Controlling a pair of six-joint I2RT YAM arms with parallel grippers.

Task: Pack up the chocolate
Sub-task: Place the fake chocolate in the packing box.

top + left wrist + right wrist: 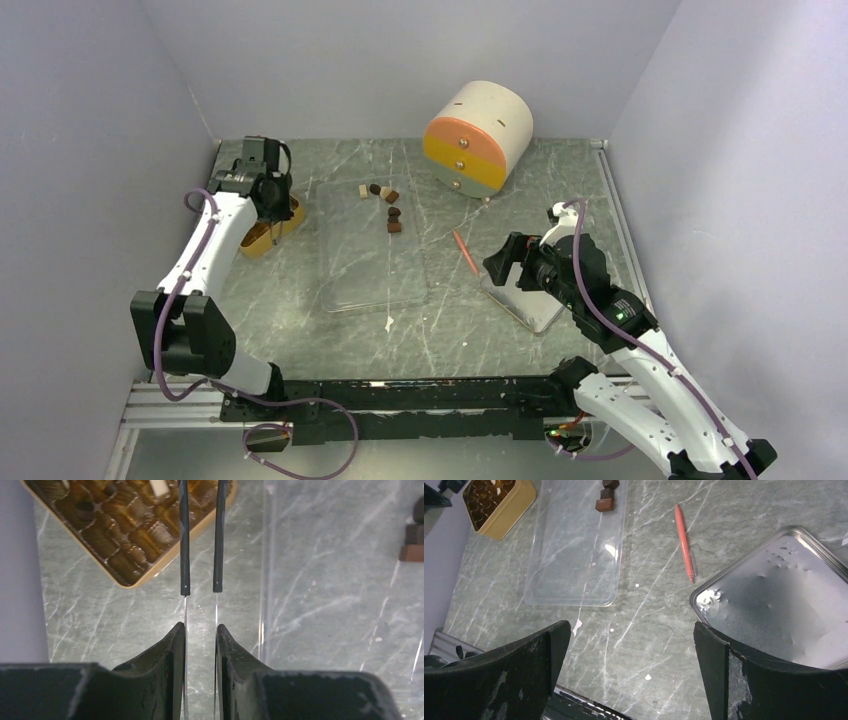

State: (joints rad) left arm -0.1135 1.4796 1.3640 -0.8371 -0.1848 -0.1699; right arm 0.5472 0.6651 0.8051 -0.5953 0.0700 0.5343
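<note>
Left gripper point(200, 630) hangs at ten o'clock by the golden tray point(150, 577), jaws nearly together, with two thin prongs point(184, 540) running out between them. I cannot tell whether they pinch anything. Right gripper point(631, 630) gapes wide at four o'clock. Loose chocolate point(390, 205) lies at twelve o'clock on the clear sheet point(375, 270); more sits in the tray.

Overhead camera looks down; close wrist cameras apparently share the clear tray point(574, 555).
</note>
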